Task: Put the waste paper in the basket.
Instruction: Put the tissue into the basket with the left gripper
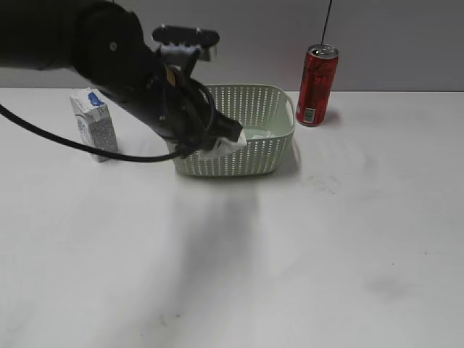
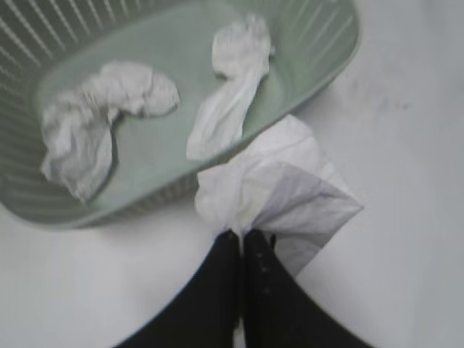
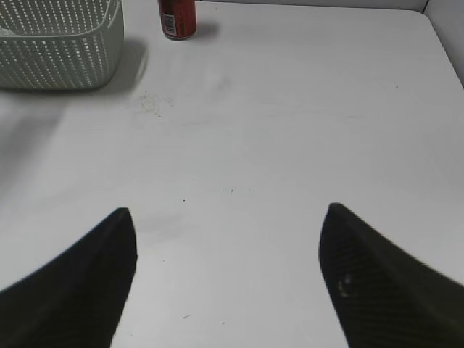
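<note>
The pale green basket stands at the back middle of the table; it also shows in the left wrist view and the right wrist view. Two twisted waste paper scraps lie inside it. My left gripper is shut on a third waste paper scrap and holds it above the basket's front rim, also seen in the exterior view. My right gripper is open and empty over bare table, out of the exterior view.
A tall red can stands right of the basket, also in the right wrist view. A white-and-blue carton stands upright at the left. The left arm reaches across from the upper left.
</note>
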You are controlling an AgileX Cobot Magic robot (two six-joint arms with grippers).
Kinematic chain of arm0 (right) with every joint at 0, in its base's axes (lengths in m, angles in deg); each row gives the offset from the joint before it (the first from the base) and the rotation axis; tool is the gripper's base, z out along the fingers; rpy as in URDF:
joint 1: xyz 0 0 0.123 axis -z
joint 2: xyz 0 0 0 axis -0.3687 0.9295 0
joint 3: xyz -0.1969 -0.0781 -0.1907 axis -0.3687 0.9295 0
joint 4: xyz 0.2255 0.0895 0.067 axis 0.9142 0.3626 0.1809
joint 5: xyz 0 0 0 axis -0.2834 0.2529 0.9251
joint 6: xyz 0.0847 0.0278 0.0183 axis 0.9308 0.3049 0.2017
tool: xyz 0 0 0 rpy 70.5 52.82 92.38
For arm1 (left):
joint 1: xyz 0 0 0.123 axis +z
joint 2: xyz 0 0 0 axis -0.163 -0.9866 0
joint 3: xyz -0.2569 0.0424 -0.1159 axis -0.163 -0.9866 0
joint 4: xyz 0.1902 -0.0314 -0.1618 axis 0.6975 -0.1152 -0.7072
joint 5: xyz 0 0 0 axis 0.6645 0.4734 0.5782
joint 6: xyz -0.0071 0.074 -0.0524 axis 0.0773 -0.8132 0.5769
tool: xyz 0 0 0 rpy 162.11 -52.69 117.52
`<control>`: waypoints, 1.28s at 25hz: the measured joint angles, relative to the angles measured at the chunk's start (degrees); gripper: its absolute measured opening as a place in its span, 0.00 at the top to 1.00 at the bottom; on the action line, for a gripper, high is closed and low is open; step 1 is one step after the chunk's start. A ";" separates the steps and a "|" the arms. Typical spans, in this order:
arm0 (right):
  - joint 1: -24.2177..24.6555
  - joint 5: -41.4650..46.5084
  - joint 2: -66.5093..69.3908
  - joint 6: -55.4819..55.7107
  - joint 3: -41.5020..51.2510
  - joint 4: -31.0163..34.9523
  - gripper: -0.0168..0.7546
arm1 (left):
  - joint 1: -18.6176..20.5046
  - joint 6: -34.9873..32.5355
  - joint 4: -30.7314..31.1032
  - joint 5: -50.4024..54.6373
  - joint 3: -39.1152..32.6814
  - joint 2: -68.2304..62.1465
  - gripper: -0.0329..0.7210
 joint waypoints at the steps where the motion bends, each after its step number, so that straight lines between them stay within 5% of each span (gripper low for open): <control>1: 0.00 0.00 0.00 0.00 0.00 0.00 0.21 | 0.00 0.00 0.70 -1.18 0.00 1.55 0.98; 14: 0.00 0.00 0.00 0.00 0.00 0.00 0.21 | 3.36 0.00 14.11 -32.36 0.00 -4.64 0.97; 17: 0.00 0.00 0.00 0.00 0.00 0.00 0.21 | 3.99 0.00 14.31 -34.65 0.00 -8.45 0.78; 21: 0.00 0.00 0.00 0.00 0.00 0.00 0.21 | 4.23 0.00 14.46 -34.77 -0.12 -10.09 0.25; 22: 0.00 0.00 0.00 0.00 0.00 0.00 0.21 | 4.30 0.00 14.51 -34.64 -0.12 -10.09 0.19; 32: 0.00 0.00 0.00 0.00 0.00 0.00 0.21 | 5.53 0.00 14.51 -18.48 -0.12 0.37 0.16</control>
